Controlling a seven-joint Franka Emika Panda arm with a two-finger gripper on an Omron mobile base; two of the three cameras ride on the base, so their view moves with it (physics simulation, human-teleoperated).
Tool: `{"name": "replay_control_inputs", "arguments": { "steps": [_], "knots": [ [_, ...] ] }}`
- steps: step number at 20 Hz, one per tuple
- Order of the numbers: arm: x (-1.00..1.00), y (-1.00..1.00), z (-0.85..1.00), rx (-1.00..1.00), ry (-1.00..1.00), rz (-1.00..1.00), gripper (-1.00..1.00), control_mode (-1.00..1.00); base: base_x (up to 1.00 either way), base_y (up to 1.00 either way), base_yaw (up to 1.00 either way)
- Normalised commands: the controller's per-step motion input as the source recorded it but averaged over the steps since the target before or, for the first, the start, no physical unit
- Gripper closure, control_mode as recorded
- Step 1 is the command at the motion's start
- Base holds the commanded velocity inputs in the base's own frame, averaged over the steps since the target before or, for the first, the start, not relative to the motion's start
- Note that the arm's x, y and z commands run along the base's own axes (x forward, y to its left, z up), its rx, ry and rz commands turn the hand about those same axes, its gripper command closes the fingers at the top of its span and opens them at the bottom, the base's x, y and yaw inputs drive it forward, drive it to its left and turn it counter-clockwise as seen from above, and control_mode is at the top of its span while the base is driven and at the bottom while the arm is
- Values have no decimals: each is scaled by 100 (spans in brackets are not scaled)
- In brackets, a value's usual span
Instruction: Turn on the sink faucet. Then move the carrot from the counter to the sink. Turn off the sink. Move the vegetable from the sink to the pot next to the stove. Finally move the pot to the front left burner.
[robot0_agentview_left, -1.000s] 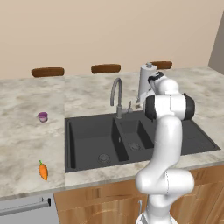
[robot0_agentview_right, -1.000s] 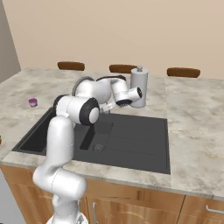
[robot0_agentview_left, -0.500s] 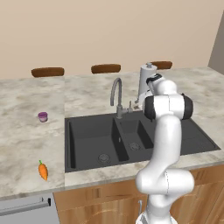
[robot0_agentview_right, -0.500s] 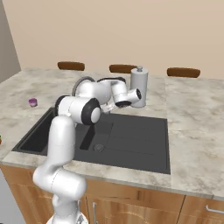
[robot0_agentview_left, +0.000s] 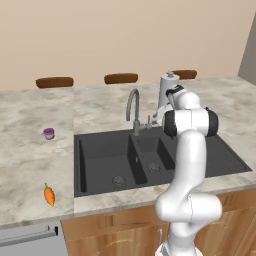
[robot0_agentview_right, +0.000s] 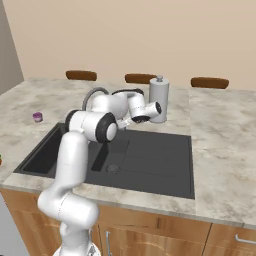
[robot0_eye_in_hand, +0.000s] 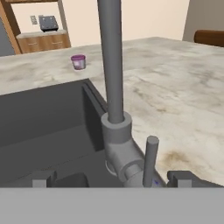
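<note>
The white arm's two-finger gripper (robot0_eye_in_hand: 111, 177) sits low at the back rim of the dark charcoal double-basin sink (robot0_agentview_left: 105, 155), its dark fingertips (robot0_eye_in_hand: 41, 178) spread apart on either side of the base of the tall grey metal gooseneck faucet (robot0_eye_in_hand: 114, 109). The faucet's small upright lever (robot0_eye_in_hand: 150, 159) stands between the open fingers, nearer the right one, with neither seen touching it. The small orange carrot (robot0_agentview_left: 49, 194) lies near the front edge of the beige marbled stone counter (robot0_agentview_left: 30, 165), left of the sink. A small purple cup (robot0_agentview_left: 48, 133) stands farther back on that side; a white paper-towel roll (robot0_agentview_right: 159, 100) rises behind the sink.
</note>
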Motion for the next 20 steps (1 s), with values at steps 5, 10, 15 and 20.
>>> {"name": "replay_control_inputs", "arguments": {
  "steps": [5, 10, 15, 20],
  "knots": [
    [9, 0, -2, 0, 0, 0, -100, -100, 0, 0, 0],
    [1, 2, -1, 0, 0, 0, -100, -100, 0, 0, 0],
    [5, 9, -1, 0, 0, 0, -100, -100, 0, 0, 0],
    [11, 13, 0, 0, 0, 0, -100, -100, 0, 0, 0]
  ]
}}
